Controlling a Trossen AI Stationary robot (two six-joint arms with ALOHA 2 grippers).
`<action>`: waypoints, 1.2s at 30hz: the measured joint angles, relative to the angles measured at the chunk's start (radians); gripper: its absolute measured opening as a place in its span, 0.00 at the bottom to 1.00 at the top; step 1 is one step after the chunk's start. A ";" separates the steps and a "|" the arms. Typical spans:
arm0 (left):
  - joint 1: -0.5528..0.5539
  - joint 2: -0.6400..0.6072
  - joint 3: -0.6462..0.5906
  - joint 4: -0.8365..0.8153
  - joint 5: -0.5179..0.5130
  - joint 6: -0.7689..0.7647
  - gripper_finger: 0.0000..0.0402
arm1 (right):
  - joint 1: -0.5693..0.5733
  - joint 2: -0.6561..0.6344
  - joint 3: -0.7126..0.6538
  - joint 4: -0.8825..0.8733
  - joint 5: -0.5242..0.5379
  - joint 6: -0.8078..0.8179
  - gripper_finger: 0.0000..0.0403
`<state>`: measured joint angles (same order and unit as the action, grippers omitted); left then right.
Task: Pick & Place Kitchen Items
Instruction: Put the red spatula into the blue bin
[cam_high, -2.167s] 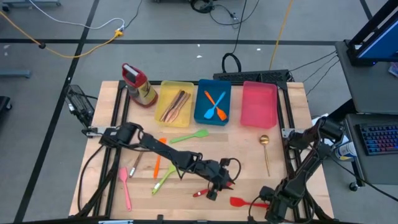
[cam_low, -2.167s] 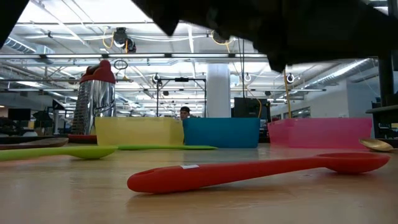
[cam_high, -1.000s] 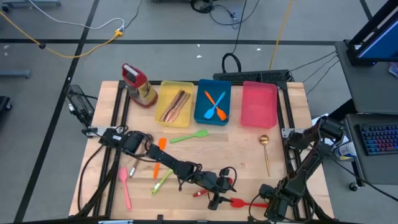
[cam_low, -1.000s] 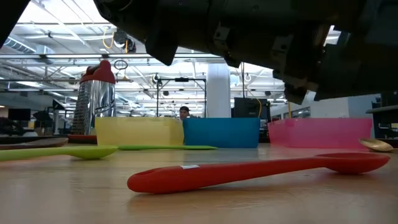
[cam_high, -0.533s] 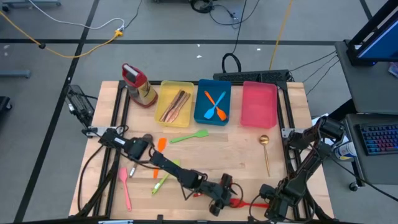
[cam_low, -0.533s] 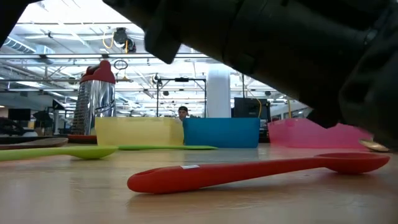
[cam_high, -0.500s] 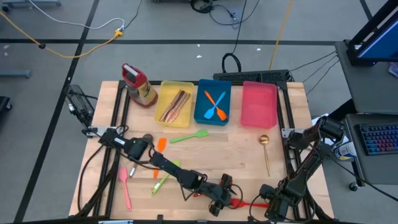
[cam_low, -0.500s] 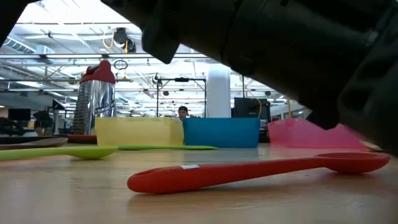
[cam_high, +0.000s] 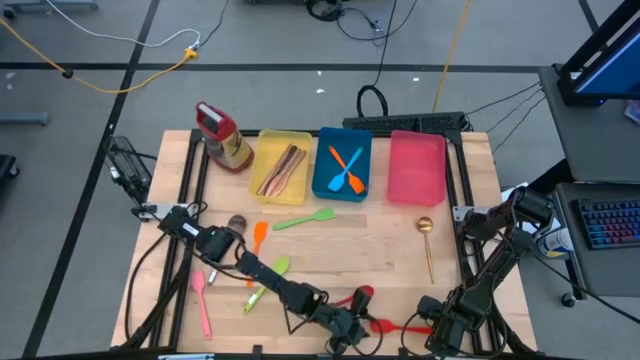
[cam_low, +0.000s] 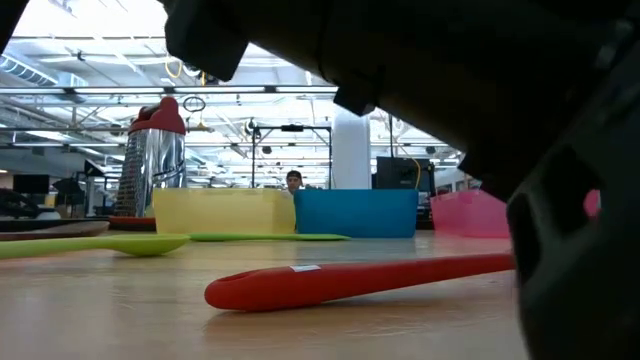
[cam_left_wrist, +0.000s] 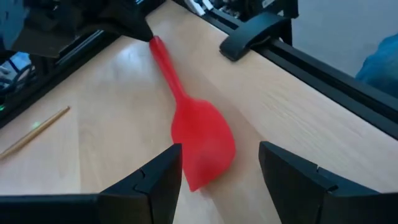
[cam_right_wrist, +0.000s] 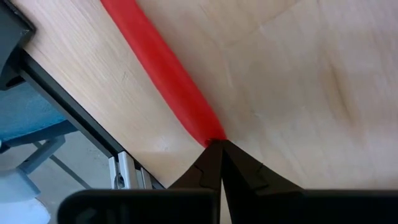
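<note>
Down low at the near edge of the table (cam_high: 400, 260): the left gripper (cam_left_wrist: 221, 149), fingers (cam_left_wrist: 155, 180) about half open and holding nothing. Between those fingers and just ahead of them, the broad bowl of the red spoon (cam_left_wrist: 202, 140), flat on the wood; contact with either finger impossible to tell. From above, the same gripper (cam_high: 345, 330) at the spoon's left end, the red spoon (cam_high: 385, 325) running rightward along the near edge toward the right gripper (cam_high: 440, 335). Right gripper (cam_right_wrist: 214, 146) pinched fully together, clasping nothing, its pointed tips meeting the very end of the spoon's handle (cam_right_wrist: 168, 81). Seen level across the table, a long, smooth, glossy red plastic handle (cam_low: 360, 278), rounded at its end, with a small pale label on it and its bowl hidden behind the dark bulk of the arm.

Farther out, on the pale wood:
- green spoon (cam_high: 268, 280) and orange spoon (cam_high: 257, 240) beside the left arm
- pink spoon (cam_high: 203, 300) near the left edge
- green spatula (cam_high: 305, 218) in front of the trays
- thin gold spoon (cam_high: 427, 240) toward the right

Along the far side:
- yellow tray (cam_high: 285, 134) with brown wooden spoons (cam_high: 280, 170)
- blue tray (cam_high: 360, 145) with two crossed spatulas, one orange and one blue
- pink tray (cam_high: 415, 175)
- red-topped grater (cam_high: 222, 135) at far left
</note>
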<state>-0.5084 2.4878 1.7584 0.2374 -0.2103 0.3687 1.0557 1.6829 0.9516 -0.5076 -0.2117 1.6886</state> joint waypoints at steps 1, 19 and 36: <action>-0.001 0.000 0.000 -0.001 -0.003 0.005 0.54 | 0.000 0.000 0.000 0.000 0.000 0.000 0.00; 0.039 0.069 0.005 0.157 0.013 0.125 0.54 | 0.000 0.001 -0.001 0.005 0.003 0.001 0.00; 0.005 -0.044 0.049 -0.253 0.113 0.086 0.54 | 0.000 0.001 -0.001 0.010 0.001 0.001 0.00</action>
<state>-0.5030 2.4438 1.8075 -0.0156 -0.0977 0.4543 1.0554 1.6836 0.9508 -0.4976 -0.2108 1.6895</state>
